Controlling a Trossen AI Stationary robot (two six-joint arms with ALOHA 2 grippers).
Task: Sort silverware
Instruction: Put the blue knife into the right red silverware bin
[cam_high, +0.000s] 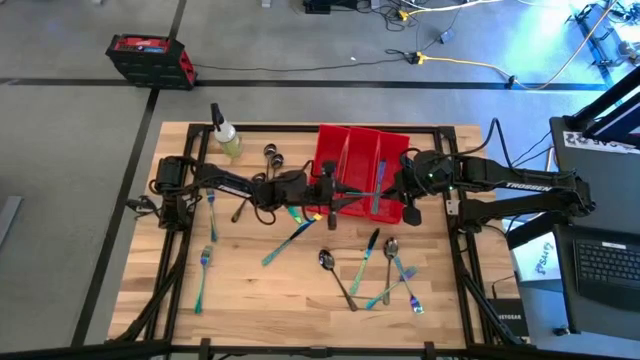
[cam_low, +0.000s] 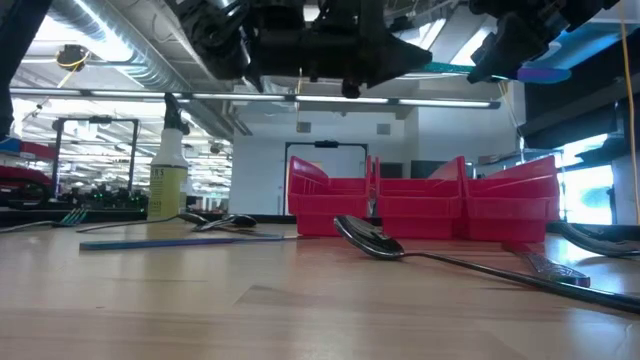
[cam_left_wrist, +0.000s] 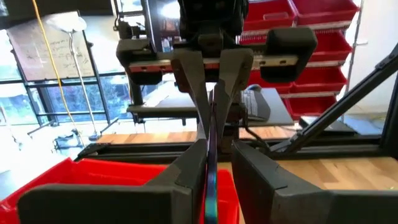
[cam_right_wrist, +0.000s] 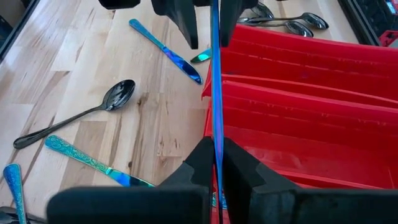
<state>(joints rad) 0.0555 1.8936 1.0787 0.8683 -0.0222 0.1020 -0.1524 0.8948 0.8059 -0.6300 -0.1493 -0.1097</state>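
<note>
Silverware — one thin iridescent blue-purple piece held edge-on above the red bins.
Only the right gripper pinches it, the left gripper still part open around it — other pieces lie scattered on the wooden table.

Light wooden table top smooth, visible grain. Long red plastic bins slightly glossy. Thin iridescent blue-teal metal silverware shiny; dark grey metal spoon polished, mirror-like. Matt black gripper fingers.
</note>
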